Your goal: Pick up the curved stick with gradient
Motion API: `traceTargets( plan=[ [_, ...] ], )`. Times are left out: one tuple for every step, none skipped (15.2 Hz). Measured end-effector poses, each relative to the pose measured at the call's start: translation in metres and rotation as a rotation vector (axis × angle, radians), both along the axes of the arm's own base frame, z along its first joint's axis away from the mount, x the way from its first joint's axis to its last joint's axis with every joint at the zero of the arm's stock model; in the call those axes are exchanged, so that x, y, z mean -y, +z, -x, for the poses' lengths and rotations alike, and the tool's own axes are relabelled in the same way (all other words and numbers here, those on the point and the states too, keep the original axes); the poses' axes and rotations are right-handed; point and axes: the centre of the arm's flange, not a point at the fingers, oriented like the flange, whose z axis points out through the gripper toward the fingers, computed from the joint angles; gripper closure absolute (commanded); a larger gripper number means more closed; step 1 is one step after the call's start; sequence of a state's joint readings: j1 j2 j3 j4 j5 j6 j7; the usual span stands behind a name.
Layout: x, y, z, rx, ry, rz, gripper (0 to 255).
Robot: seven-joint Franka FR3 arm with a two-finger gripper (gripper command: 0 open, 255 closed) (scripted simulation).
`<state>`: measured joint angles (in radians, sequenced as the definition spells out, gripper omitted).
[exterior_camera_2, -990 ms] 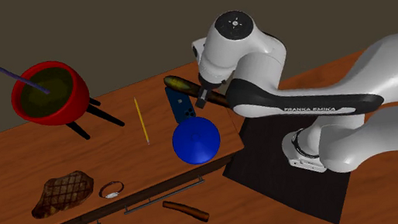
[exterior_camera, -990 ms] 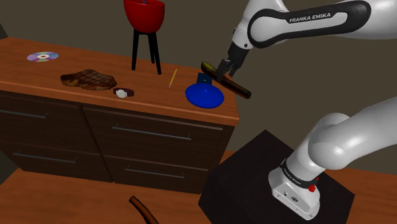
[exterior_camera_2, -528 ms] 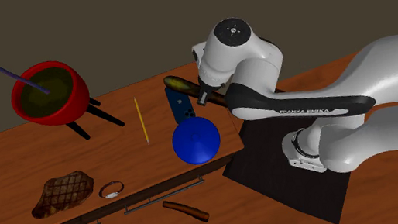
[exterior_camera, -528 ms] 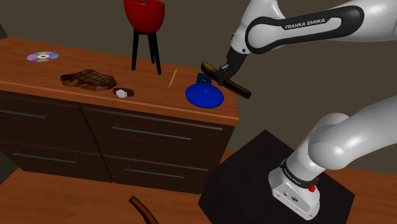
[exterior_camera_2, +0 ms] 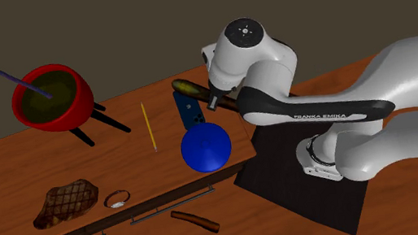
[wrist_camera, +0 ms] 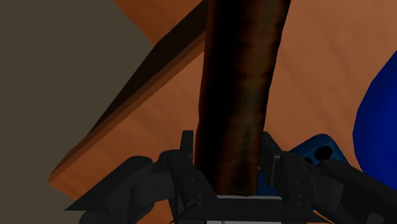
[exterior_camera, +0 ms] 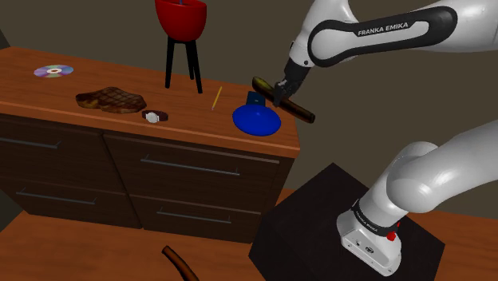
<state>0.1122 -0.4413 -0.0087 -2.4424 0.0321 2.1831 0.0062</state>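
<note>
Wooden dresser top [exterior_camera: 28, 92], wood floor [exterior_camera: 88, 255], dark wall [exterior_camera: 96, 24], claw [exterior_camera: 279, 91] clamped around curved stick [exterior_camera: 302, 112]

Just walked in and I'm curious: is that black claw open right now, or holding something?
Gripper: closed, holding the dark curved stick, still lying on the wooden dresser.

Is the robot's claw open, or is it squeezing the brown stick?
Squeezing it. The claw has its black fingers pressed against both sides of the curved brown stick.
</note>
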Motion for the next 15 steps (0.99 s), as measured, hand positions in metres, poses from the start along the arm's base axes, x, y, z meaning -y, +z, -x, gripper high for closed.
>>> traceTargets(
  plan=[
    [0.000, 0.004, 0.001, 0.000, 0.000, 0.000, 255],
    [0.000, 0.008, 0.001, 0.000, 0.000, 0.000, 255],
    [0.000, 0.013, 0.002, 0.000, 0.000, 0.000, 255],
    [0.000, 0.018, 0.001, 0.000, 0.000, 0.000, 255],
    [-0.001, 0.022, 0.001, 0.000, 0.000, 0.000, 255],
    [-0.001, 0.028, 0.001, 0.000, 0.000, 0.000, 255],
    [0.001, 0.034, 0.002, 0.000, 0.000, 0.000, 255],
    [0.001, 0.040, 0.000, 0.000, 0.000, 0.000, 255],
    [0.001, 0.045, 0.000, 0.000, 0.000, 0.000, 255],
    [0.000, 0.049, 0.001, 0.000, 0.000, 0.000, 255],
    [0.002, 0.055, 0.000, 0.000, 0.000, 0.000, 255],
    [0.002, 0.060, -0.001, 0.000, 0.000, 0.000, 255],
    [0.000, 0.065, 0.000, 0.000, 0.000, 0.000, 255],
    [0.001, 0.070, 0.000, 0.000, 0.000, 0.000, 255],
    [0.001, 0.074, 0.000, 0.000, 0.000, 0.000, 255]
  ],
)
